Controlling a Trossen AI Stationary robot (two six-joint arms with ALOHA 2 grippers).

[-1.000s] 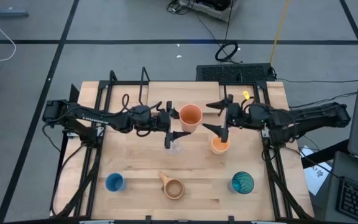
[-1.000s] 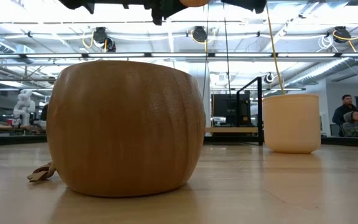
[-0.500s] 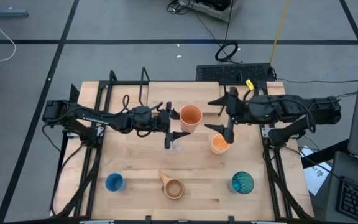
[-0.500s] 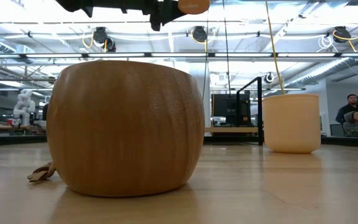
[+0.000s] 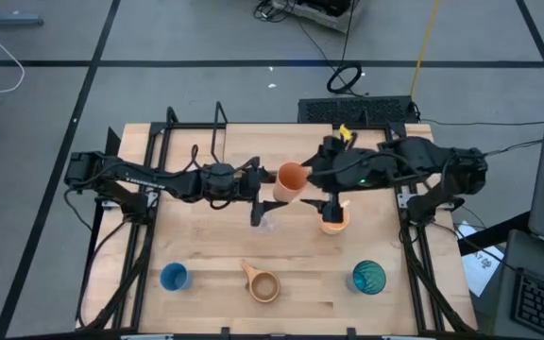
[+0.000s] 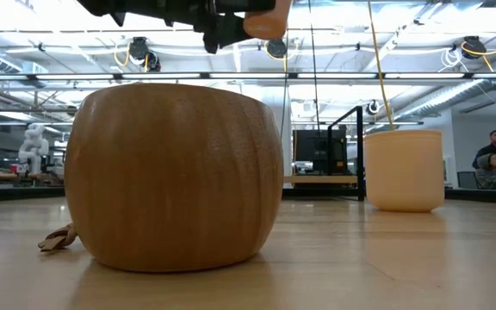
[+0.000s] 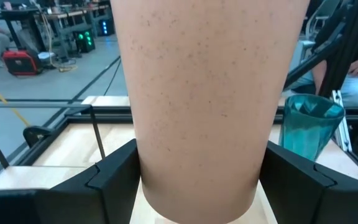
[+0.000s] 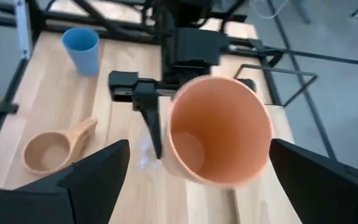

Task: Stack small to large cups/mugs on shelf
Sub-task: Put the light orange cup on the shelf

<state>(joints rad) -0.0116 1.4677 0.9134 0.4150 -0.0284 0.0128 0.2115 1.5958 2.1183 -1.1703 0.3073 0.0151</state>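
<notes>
My left gripper (image 5: 264, 194) reaches in from the table's left, shut on an orange cup (image 5: 291, 179) above the table's middle. My right gripper (image 5: 317, 187) hangs open, high above and just right of that cup, touching nothing. A second orange cup (image 5: 334, 221) stands on its base partly under it. A tiny clear cup (image 8: 146, 155) stands below the held cup. The blue cup (image 5: 174, 277), tan mug (image 5: 263, 284) and teal tumbler (image 5: 367, 277) stand along the near edge. The shelf (image 6: 321, 180) shows as a light board on black legs at the far side. My left gripper pinches the orange cup's lower wall (image 7: 143, 177) between its two fingers, one on each side. The fingers (image 7: 114, 177) come level from the table's left. The cup stands nearly upright, mouth up, lifted clear of the table.
Black rod frames (image 5: 140, 246) run along both sides of the tabletop (image 5: 206, 255). A keyboard (image 5: 357, 110) and cables lie on the floor beyond the far edge. People sit in the room behind (image 6: 493, 159).
My right gripper has risen and swung toward the table's left, from beside the standing orange cup to above the held one, tipping and rolling as it went. It has stayed open.
</notes>
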